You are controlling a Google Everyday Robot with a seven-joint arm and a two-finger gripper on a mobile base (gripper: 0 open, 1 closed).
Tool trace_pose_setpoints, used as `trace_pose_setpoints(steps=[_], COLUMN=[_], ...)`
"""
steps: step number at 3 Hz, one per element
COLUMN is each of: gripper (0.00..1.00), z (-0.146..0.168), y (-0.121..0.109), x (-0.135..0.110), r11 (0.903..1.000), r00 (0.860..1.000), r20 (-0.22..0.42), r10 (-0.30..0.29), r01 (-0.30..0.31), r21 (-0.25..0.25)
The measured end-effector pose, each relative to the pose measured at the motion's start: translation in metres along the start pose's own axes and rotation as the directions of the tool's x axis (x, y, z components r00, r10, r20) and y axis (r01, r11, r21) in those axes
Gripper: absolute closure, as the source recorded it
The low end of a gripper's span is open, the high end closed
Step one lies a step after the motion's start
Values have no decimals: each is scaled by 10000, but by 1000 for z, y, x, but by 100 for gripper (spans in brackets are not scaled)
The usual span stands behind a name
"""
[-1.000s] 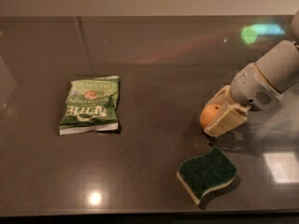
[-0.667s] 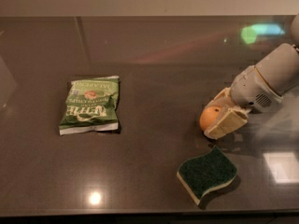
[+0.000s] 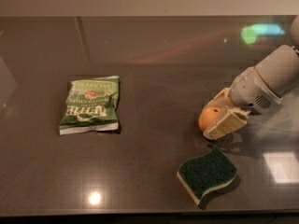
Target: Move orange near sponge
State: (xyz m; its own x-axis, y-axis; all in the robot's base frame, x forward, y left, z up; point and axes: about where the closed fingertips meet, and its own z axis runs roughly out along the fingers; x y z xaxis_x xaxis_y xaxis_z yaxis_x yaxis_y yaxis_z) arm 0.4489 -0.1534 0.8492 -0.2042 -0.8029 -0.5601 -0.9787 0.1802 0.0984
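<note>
The orange (image 3: 208,117) is a small round orange fruit low over the dark tabletop at the right. My gripper (image 3: 219,114) comes in from the right on a pale grey arm, and its two tan fingers are open around the orange, one behind it and one in front. The sponge (image 3: 207,173), dark green on top with a pale yellow foam layer and wavy edges, lies flat on the table just in front of the orange, a short gap away.
A flat green chip bag (image 3: 90,104) lies on the left half of the table. The dark glossy tabletop (image 3: 149,69) reflects lights at the front left and far right. The table's front edge runs along the bottom.
</note>
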Motion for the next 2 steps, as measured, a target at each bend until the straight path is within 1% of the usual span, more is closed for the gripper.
trace_pose_setpoints(steps=[1, 2], gripper=[0, 0], z=[0, 0], y=[0, 0], x=[-1, -1], r11=[10000, 10000], r00=[10000, 10000], r20=[-6, -6], r10=[-24, -25], r01=[24, 25], r21=[6, 6])
